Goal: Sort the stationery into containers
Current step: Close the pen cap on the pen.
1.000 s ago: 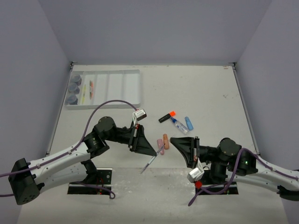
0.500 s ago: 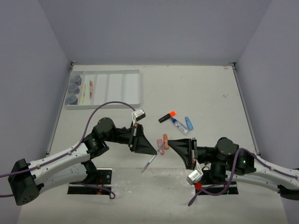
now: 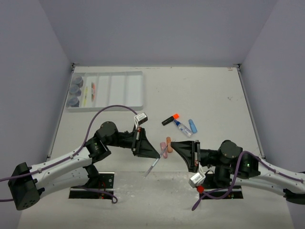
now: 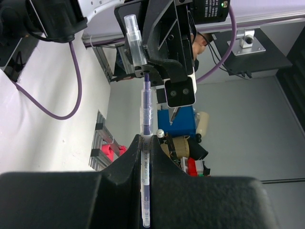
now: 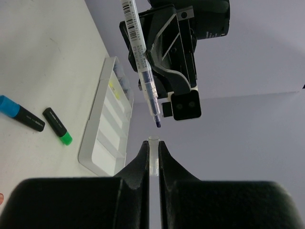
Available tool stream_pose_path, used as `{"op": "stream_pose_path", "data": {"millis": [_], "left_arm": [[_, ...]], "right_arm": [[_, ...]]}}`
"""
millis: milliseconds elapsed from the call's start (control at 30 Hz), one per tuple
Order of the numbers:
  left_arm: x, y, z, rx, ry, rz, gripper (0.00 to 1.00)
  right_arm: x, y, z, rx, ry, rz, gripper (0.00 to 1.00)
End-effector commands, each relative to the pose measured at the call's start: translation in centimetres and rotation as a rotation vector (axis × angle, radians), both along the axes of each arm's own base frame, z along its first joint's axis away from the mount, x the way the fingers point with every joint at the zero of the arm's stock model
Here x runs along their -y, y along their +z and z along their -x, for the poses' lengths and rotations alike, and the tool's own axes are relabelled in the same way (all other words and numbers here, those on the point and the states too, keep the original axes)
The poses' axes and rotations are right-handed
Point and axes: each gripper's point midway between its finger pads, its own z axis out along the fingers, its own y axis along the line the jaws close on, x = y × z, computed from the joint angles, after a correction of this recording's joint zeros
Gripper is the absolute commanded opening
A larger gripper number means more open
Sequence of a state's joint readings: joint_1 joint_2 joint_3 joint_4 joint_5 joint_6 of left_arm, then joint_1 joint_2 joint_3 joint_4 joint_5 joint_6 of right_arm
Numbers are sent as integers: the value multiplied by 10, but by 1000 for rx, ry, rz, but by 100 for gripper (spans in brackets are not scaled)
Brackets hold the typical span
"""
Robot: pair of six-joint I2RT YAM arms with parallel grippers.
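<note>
so the left gripper (image 3: 157, 155) is pinched tight on a thin pen (image 3: 151, 168), and from above the tail end shows, poking out toward 7 o'clock, the tip end toward 1 o'clock. The left wrist cam helps: bare purple tip up at 12 o'clock, close to a clear cap (image 4: 135, 40) but not inside it. The right gripper (image 3: 172, 144) is clamped on that cap, jaws nearly together, and from the top the cap is too small to pick out. The white tray (image 3: 135, 90) sits at 10 o'clock from the grippers, three grey-blue pots (image 3: 75, 90) in its leftmost slot, thin bits in the next one too tiny to name. Pink eraser (image 3: 163, 150) and orange eraser (image 3: 169, 141) are partly covered by the gripper tips; orange-capped highlighter (image 3: 169, 119), glue bottle (image 3: 182, 129) and blue eraser (image 3: 192, 126) lie at 1 o'clock from them
</note>
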State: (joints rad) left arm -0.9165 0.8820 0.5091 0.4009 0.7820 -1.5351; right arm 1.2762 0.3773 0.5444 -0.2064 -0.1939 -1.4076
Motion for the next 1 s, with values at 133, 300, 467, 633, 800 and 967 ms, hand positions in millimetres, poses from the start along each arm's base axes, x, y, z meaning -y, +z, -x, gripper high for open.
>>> {"op": "stream_pose_path", "data": {"millis": [133, 300, 467, 633, 800, 967], "left_arm": [[0, 5, -2, 19, 14, 30, 0], [1, 0, -2, 9, 9, 32, 0], [2, 5, -4, 30, 11, 39, 0], [3, 4, -4, 30, 13, 36, 0], [3, 3, -5, 30, 13, 35, 0], [5, 2, -6, 29, 12, 32, 0]], "right_arm": [[1, 27, -1, 12, -9, -61, 0], [1, 26, -2, 5, -14, -62, 0], [-1, 25, -2, -3, -15, -59, 0], [-1, 23, -4, -10, -24, -51, 0], [-1, 25, -3, -10, -20, -56, 0], [-2, 26, -1, -10, -7, -58, 0]]}}
